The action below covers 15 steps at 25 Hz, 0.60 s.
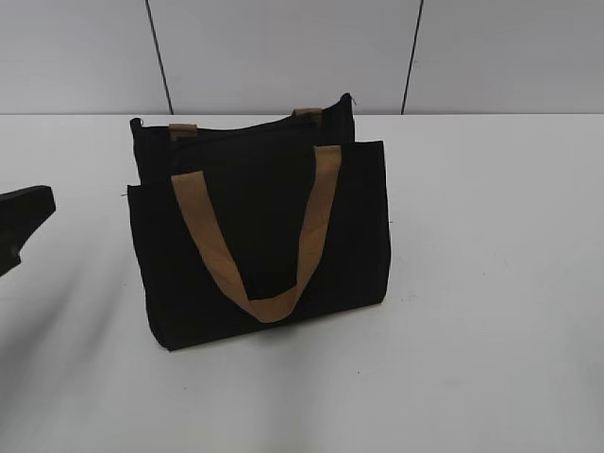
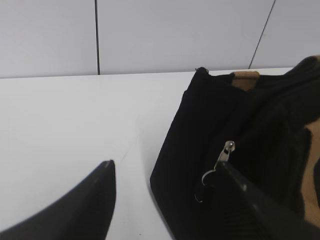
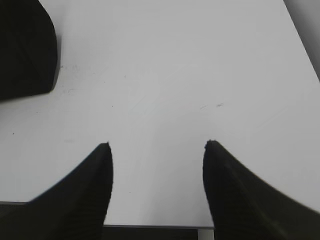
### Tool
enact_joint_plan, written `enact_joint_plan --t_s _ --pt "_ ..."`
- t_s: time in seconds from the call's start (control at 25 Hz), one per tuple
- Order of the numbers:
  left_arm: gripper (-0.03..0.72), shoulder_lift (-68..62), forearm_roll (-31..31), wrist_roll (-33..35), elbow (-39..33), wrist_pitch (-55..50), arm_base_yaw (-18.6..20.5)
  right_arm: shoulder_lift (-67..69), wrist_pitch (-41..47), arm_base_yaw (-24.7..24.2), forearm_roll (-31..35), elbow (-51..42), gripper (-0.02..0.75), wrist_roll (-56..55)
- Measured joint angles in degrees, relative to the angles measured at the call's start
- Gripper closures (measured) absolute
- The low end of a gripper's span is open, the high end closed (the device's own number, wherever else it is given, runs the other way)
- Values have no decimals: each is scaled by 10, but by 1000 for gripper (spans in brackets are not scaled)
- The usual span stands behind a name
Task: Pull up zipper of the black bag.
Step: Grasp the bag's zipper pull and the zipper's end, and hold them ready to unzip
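A white table (image 1: 491, 283) fills the scene, backed by a pale panelled wall (image 1: 283, 47). The black bag (image 1: 264, 236) stands upright near the table's middle, a tan strap (image 1: 260, 302) looping down its front panel. No logo, label or writing is readable anywhere. The left gripper (image 2: 165, 167) has its 2 fingers spread apart, empty, at the bag's end. The right gripper (image 3: 157, 145) hovers over bare table, fingers also apart. The zipper (image 2: 222, 157) shows its small silvery pull tab, just beside the left gripper's right finger.
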State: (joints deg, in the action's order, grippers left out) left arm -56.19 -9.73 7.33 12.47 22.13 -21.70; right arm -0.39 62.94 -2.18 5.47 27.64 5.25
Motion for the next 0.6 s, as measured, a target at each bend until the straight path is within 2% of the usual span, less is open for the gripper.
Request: enact_joint_plan --t_s 0.28,0.6 --pt "222 -105 2 -29 0 76 -2 0 0 0 0 0 288 0" --pt "222 -219 69 -106 -35 223 -2 0 0 0 0 0 288 0"
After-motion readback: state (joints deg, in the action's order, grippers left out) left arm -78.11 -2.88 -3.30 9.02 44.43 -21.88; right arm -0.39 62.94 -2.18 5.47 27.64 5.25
